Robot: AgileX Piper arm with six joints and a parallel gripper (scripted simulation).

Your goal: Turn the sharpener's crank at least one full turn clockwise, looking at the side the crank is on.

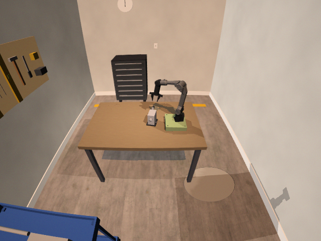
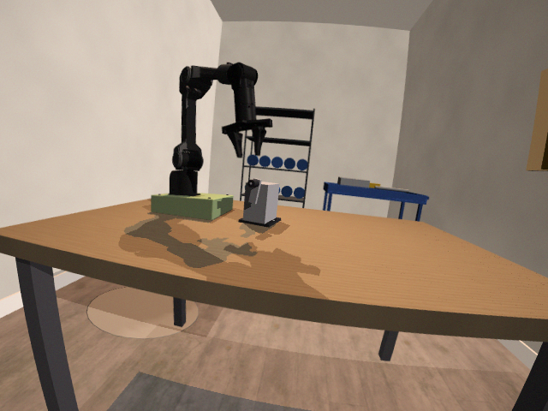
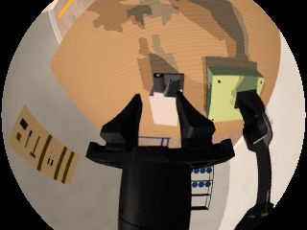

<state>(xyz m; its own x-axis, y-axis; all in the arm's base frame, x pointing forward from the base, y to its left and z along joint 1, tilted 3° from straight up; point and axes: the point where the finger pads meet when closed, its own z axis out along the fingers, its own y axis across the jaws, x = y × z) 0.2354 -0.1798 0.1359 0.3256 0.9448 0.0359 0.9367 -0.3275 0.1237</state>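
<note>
A light grey box-shaped sharpener (image 1: 151,117) on a dark base stands on the wooden table, left of the arm's green base. In the exterior view its dark crank (image 2: 253,190) sits on the side facing that camera, its knob up near the top of the box. My gripper (image 2: 247,142) is open and empty, pointing down, well above the sharpener and a little toward the crank side. It also shows in the top view (image 1: 155,97), beyond the sharpener. In the wrist view the sharpener (image 3: 164,103) appears between my fingers, far below them, with the crank (image 3: 168,80) at its far end.
The arm stands on a green block (image 1: 175,122) right beside the sharpener. A black drawer cabinet (image 1: 129,77) stands behind the table. A shelf with blue discs (image 2: 278,159) and a blue bench (image 2: 373,194) stand off the table.
</note>
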